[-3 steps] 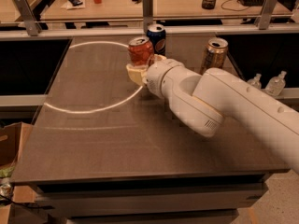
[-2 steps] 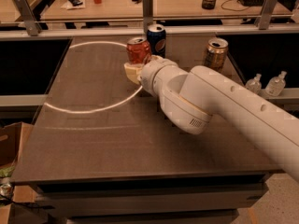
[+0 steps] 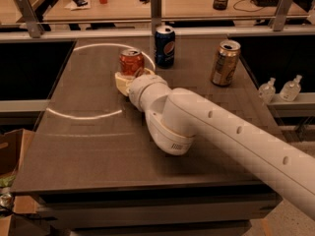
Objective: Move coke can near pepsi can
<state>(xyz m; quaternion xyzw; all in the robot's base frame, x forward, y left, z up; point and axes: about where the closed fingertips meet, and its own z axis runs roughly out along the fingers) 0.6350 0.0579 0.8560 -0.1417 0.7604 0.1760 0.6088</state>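
Coke can (image 3: 131, 62) stands upright on the tabletop (image 3: 88, 146), just beside the pepsi can (image 3: 164, 45), slightly nearer the camera and with a narrow gap between them. Gripper (image 3: 132, 76) sits low at the can's base, jaws clasping it on either side; the low hold probably suits sliding without tipping. Arm (image 3: 221, 132) reaches in from the lower right, the wrist bent toward the far edge. Gold can (image 3: 225, 63) stands well apart. Placement appears nearly met; release not yet made.
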